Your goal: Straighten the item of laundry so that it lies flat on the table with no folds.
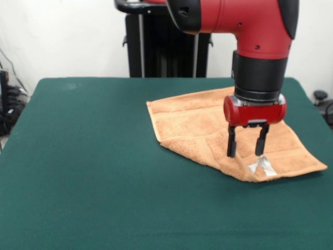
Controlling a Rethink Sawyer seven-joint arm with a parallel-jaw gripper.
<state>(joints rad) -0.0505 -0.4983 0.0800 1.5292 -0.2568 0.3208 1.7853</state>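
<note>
Nearest the camera there is just the dark green felt of the table, bare across the whole front stretch. Further back, right of centre, lies the light-orange terry towel, roughly a diamond as it sits, with one corner pointing toward the front right. It is not flat: the front-left edge is doubled over on itself into a thick rolled band, and a woven border stripe runs along the right-hand side. Near the frontmost corner a small white label lies on top of the cloth (crumpled-looking, a little shiny).

Right above that label hangs the gripper, its two black fingers pointing straight down with a clear gap between them, nothing held. The tips are over the towel, close to the label; whether they actually touch the terry is hard to say from here. Above the fingers comes the red collar, then the black wrist and the red arm bending off to the left. Behind it stands the black pedestal against a white wall.
</note>
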